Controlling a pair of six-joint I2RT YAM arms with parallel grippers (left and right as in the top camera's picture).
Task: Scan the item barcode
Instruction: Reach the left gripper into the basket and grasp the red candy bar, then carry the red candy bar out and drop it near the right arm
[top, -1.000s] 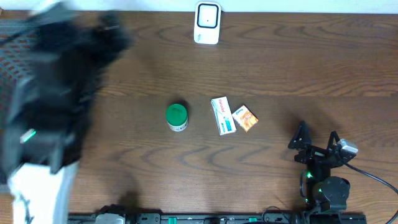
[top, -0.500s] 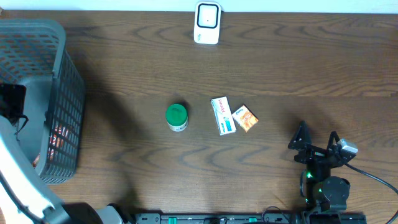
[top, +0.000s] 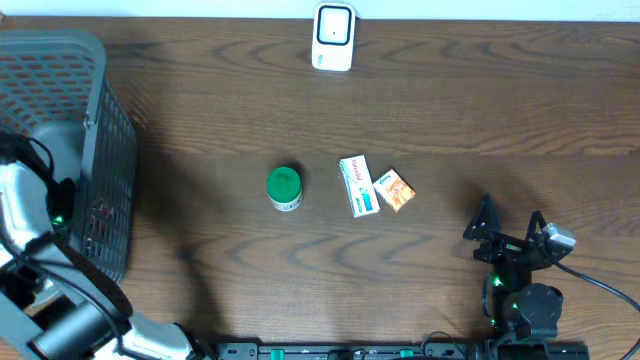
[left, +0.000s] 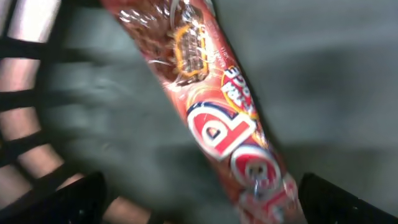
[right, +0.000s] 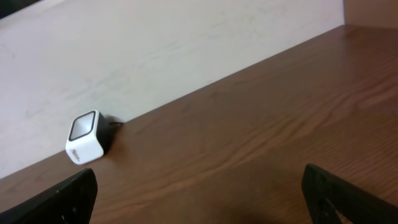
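Note:
A red snack packet (left: 217, 118) lies slanted on the grey basket floor in the left wrist view. My left gripper (left: 202, 194) hangs open just above it, and the packet's lower end reaches between the fingers, closer to the right finger (left: 339, 202). From overhead, the left arm (top: 30, 205) reaches into the basket (top: 100, 120) and its jaws are hidden. The white barcode scanner (top: 333, 37) stands at the table's far edge and also shows in the right wrist view as the scanner (right: 86, 137). My right gripper (top: 511, 216) rests open and empty at the front right.
A green-lidded jar (top: 284, 188), a white-and-blue box (top: 358, 185) and a small orange box (top: 397, 189) lie mid-table. The basket's mesh wall (left: 25, 93) stands close on the left in the left wrist view. A pale wall (right: 155, 43) backs the table.
The left arm has swung from a blur above the basket down into it, leaving the basket in plain view. The right arm and the table items have not moved.

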